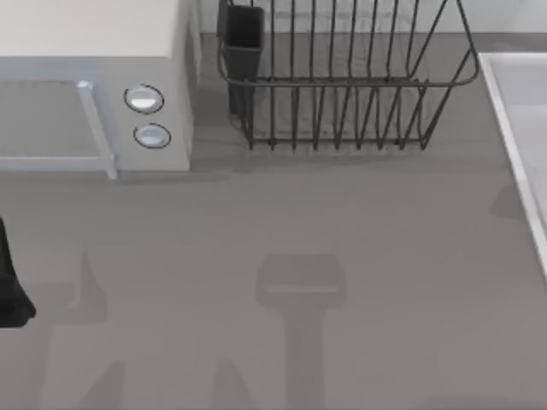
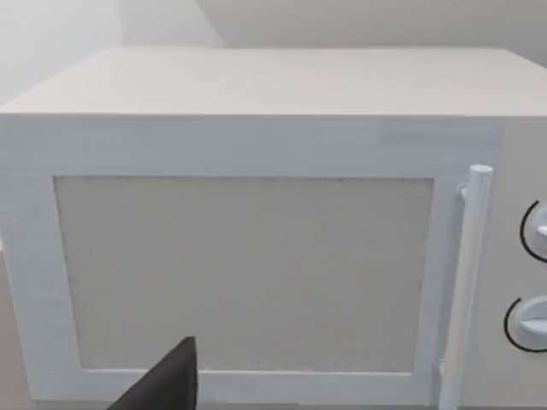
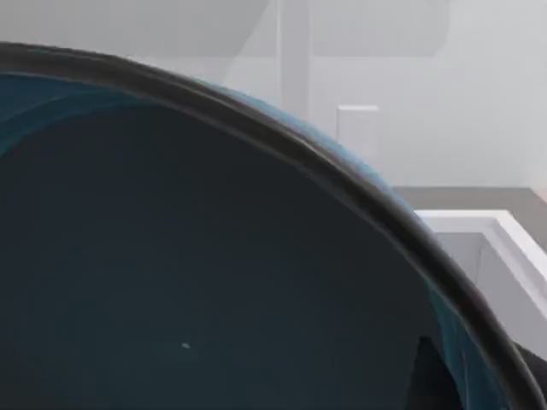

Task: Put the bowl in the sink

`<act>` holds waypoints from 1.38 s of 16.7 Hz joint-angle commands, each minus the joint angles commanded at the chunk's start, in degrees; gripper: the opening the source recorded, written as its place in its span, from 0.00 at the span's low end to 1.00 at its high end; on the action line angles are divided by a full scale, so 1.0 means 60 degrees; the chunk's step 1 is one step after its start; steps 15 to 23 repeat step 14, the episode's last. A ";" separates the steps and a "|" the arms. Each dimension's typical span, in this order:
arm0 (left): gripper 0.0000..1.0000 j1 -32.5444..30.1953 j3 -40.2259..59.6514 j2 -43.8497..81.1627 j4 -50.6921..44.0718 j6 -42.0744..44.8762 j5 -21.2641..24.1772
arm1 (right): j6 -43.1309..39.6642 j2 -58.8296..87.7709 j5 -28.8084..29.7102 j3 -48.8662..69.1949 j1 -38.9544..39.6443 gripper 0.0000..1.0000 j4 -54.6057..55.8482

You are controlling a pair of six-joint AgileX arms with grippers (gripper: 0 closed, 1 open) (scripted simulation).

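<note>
Bowl (image 3: 197, 273) looms close in the right wrist view, teal inside, apparently carried toward the sink (image 3: 479, 226) just past its rim. Right pincer's grip can't be told. In the top view the sink (image 1: 513, 128) sits at 3 o'clock, cut off. Left arm (image 1: 10, 290) parked at 9 o'clock.

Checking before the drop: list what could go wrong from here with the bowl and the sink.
1. The bowl sits very close to the right wrist camera, with the sink rim beyond it; a low approach might clip that raised rim.
2. In the top view the sink lies at the table's right edge, near the dish rack; a wide swing might brush the wires.
</note>
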 joint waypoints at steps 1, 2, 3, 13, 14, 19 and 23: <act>1.00 0.0000 0.0000 0.0000 0.0000 0.0000 0.0000 | 0.0000 0.0000 0.0000 0.0000 0.0000 0.45 0.0000; 1.00 0.0000 0.0000 0.0000 0.0000 0.0000 0.0000 | 0.0000 0.0000 0.0000 0.0000 0.0000 0.53 0.0000; 1.00 0.0000 0.0000 0.0000 0.0000 0.0000 0.0000 | 0.0000 0.0000 0.0000 0.0000 0.0000 0.60 0.0000; 1.00 0.0000 0.0000 0.0000 0.0000 0.0000 0.0000 | 0.0000 0.0000 0.0000 0.0000 0.0000 1.00 0.0000; 1.00 0.0000 0.0000 0.0000 0.0000 0.0000 0.0000 | 0.0000 0.0000 0.0000 0.0000 0.0000 1.00 0.0000; 1.00 0.0000 0.0000 0.0000 0.0000 0.0000 0.0000 | 0.0000 0.0000 0.0000 0.0000 0.0000 1.00 0.0000; 1.00 0.0000 0.0000 0.0000 0.0000 0.0000 0.0000 | 0.0000 0.0000 0.0000 0.0000 0.0000 1.00 0.0000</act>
